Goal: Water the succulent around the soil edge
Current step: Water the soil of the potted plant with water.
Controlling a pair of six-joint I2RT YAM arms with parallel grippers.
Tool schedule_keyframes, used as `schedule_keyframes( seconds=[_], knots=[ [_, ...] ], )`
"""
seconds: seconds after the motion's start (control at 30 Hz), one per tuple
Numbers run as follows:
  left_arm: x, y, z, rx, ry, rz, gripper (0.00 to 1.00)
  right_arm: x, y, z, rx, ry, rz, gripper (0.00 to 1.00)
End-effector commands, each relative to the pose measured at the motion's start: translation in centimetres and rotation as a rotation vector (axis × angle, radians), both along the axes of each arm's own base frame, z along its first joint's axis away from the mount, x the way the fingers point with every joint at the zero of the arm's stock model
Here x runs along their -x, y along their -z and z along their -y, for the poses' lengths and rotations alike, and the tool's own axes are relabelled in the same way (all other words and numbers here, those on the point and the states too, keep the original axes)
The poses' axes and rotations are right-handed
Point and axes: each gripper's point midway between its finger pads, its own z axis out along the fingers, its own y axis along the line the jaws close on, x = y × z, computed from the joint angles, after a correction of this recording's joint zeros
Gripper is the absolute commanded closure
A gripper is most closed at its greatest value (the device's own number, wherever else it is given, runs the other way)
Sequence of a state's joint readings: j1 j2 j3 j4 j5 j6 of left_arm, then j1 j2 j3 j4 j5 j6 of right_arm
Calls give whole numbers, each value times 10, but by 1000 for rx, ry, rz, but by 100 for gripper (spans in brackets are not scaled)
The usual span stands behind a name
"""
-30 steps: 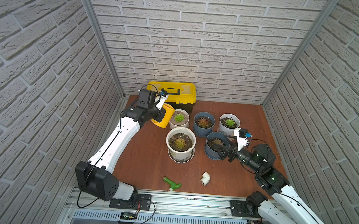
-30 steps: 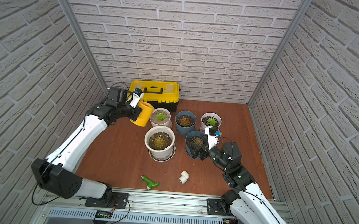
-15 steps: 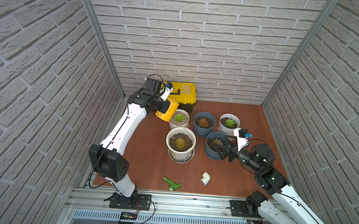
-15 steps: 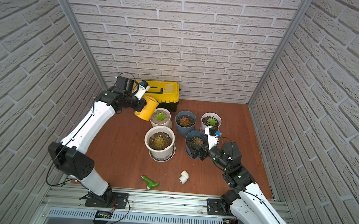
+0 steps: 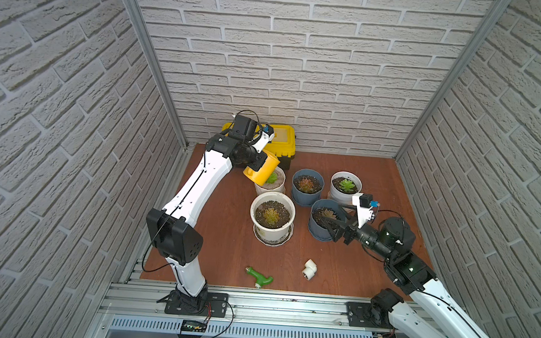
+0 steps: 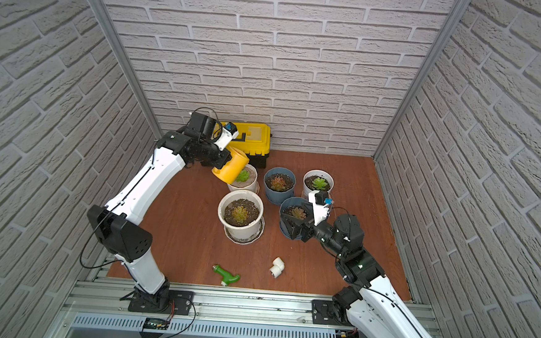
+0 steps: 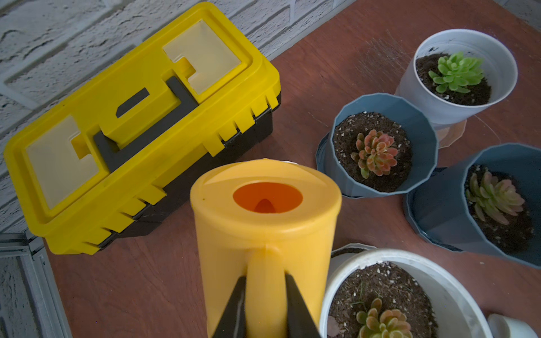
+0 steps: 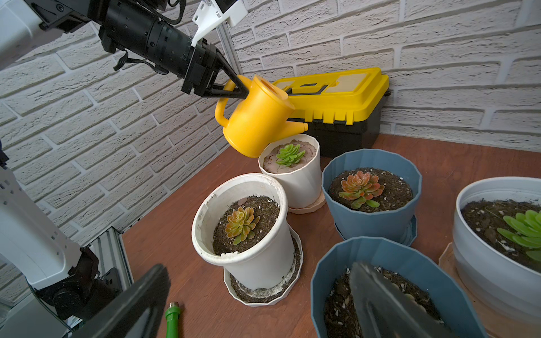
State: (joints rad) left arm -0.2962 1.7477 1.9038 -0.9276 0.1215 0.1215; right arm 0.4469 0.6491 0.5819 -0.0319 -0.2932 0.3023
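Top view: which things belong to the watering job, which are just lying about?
In use: left gripper, watering can, rear white pot under its spout.
Lying about: toolbox, green fitting, white elbow, large white pot, rear blue pot, front blue pot, grey pot.

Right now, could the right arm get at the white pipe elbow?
Probably yes: the white pipe elbow lies by itself on bare board, and the right claw, open at the front blue pot, is nearby.

- White brick-pattern walls [image 5: 301,65] enclose the bay at nine, twelve and three o'clock.
- Grey metal posts [image 5: 150,62] mark both rear corners.
- Reddish-brown wooden floor [image 5: 223,237] meets an aluminium rail [image 5: 287,301] at six o'clock.
- Soft, even light throughout.
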Motion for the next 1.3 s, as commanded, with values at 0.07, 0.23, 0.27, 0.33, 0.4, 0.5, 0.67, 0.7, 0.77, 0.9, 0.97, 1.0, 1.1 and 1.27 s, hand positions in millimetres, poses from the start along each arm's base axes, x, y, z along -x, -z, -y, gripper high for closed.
schedule_keyframes(
  seconds=[0.07,0.23,0.27,0.33,0.4,0.5,0.67,0.7,0.77,0.9,0.97,1.0,1.1,1.27],
  knots=[
    [0,-11,11,-31,43,37,100,-1,-10,1,-17,3,31,0],
    [7,-13,15,-35,58,27,100,-1,-11,1,-17,4,34,0],
    [8,-12,15,-37,60,23,100,0,-11,1,-17,2,35,0],
    [11,-11,17,-43,68,15,100,0,-11,1,-17,3,35,0],
    [15,-11,18,-47,77,8,100,0,-12,1,-19,3,34,0],
    [20,-12,20,-65,87,7,100,0,-12,1,-19,0,35,0],
    [29,-11,26,-80,104,2,100,0,-12,1,-21,1,35,0],
    [30,-11,26,-83,102,1,100,1,-12,1,-21,0,35,0],
    [32,-10,26,-91,105,0,100,1,-12,1,-21,-1,35,0],
    [36,-9,27,-97,108,1,100,1,-12,1,-22,-2,34,0],
    [39,-12,28,-90,108,8,100,1,-13,0,-23,-3,35,0],
    [40,-13,29,-88,111,14,100,1,-12,0,-23,-3,34,0],
    [45,-20,31,-64,111,34,100,1,-12,0,-24,-2,33,0],
    [52,-24,30,-39,108,44,100,0,-12,0,-25,-3,32,0]
  ],
)
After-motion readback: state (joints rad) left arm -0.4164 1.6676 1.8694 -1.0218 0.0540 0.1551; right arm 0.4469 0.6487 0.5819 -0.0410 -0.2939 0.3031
